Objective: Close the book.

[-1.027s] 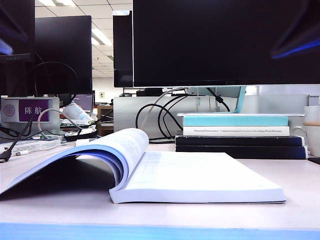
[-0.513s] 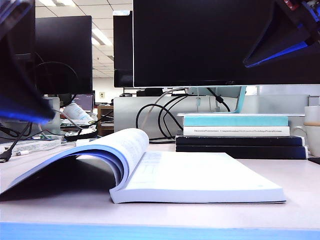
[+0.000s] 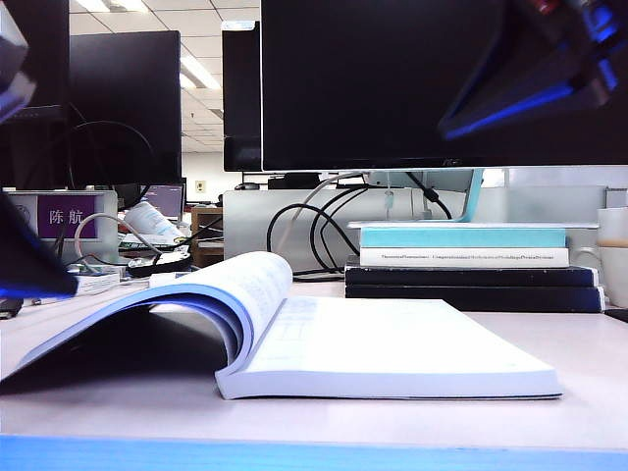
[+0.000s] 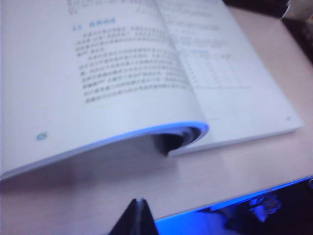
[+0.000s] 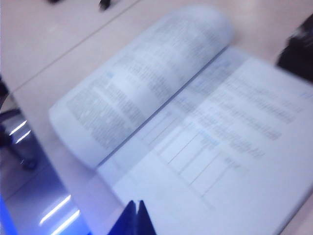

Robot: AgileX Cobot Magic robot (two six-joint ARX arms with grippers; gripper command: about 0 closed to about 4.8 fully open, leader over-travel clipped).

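The approach step is judged to be in hand: the book [image 3: 324, 334] lies open on the table [image 3: 579, 363], thick block flat on the right, a thinner bowed sheaf arching over on the left, and nothing touches it. The left gripper [image 4: 138, 208] is seen with its fingertips pressed together and empty, above bare table just beside the bowed sheaf's near edge. The right gripper [image 5: 134, 209] is likewise seen pinched together, holding nothing, above the flat pages near their edge. The next move is judged to call for one side being lifted and swung over the spine.
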